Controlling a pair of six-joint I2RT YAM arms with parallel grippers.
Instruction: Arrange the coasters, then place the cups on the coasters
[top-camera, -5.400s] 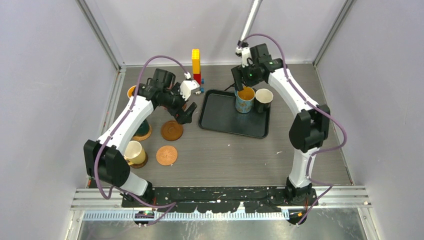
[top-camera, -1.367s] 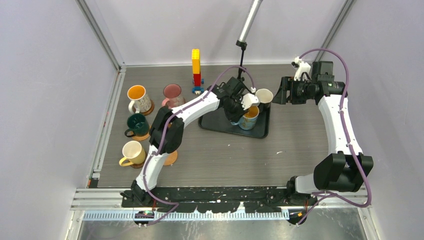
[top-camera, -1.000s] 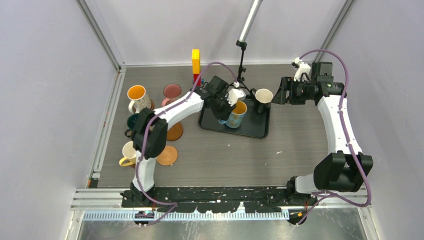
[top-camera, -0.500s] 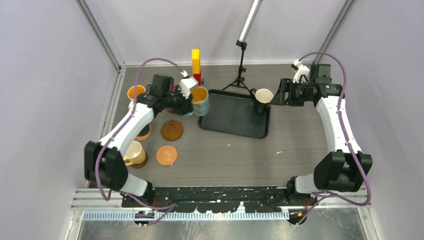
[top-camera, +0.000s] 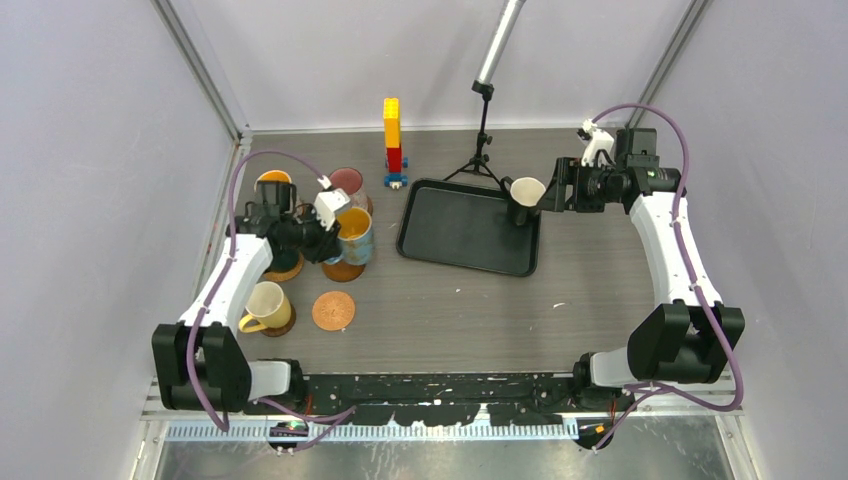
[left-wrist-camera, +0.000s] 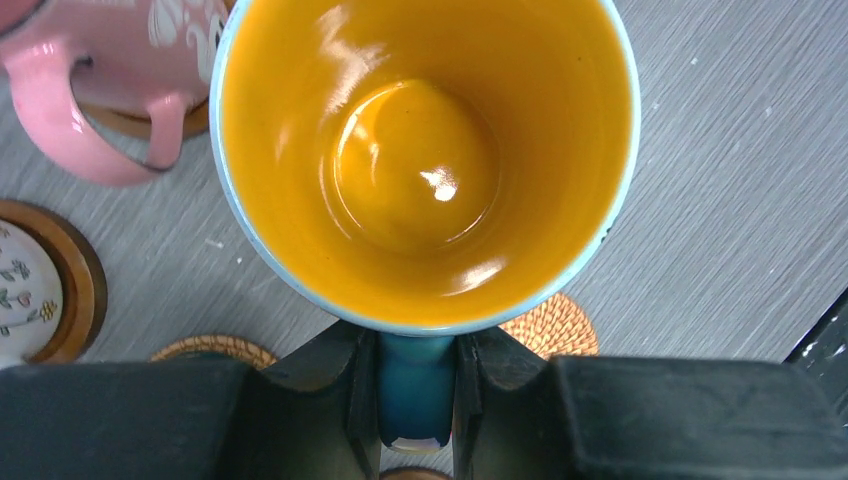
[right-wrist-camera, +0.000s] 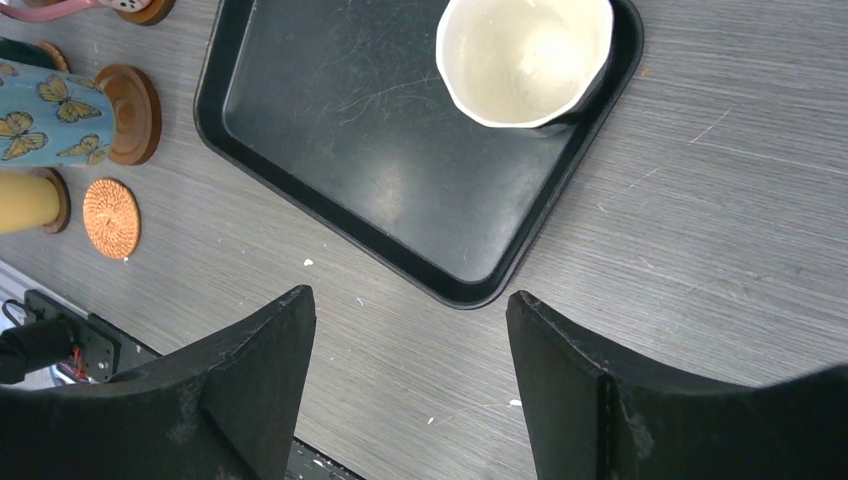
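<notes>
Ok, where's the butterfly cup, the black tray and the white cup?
butterfly cup (left-wrist-camera: 420, 170), left wrist view, on its orange inside bottom.
black tray (right-wrist-camera: 380, 150), right wrist view, on its bare floor.
white cup (top-camera: 527, 188), top view, inside its open mouth.

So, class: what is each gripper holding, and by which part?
The left gripper holds the blue mug by its handle; the right gripper, open, holds nothing.

My grey wood-grain worktop (top-camera: 600, 300) carries a black tray (top-camera: 450, 235) just past centre toward twelve o'clock. A brick tower (top-camera: 392, 140) stands at eleven and a small tripod (top-camera: 483, 160) at twelve. A wooden coaster (top-camera: 343, 272) lies at nine, a bare woven coaster (top-camera: 332, 310) at eight.
</notes>
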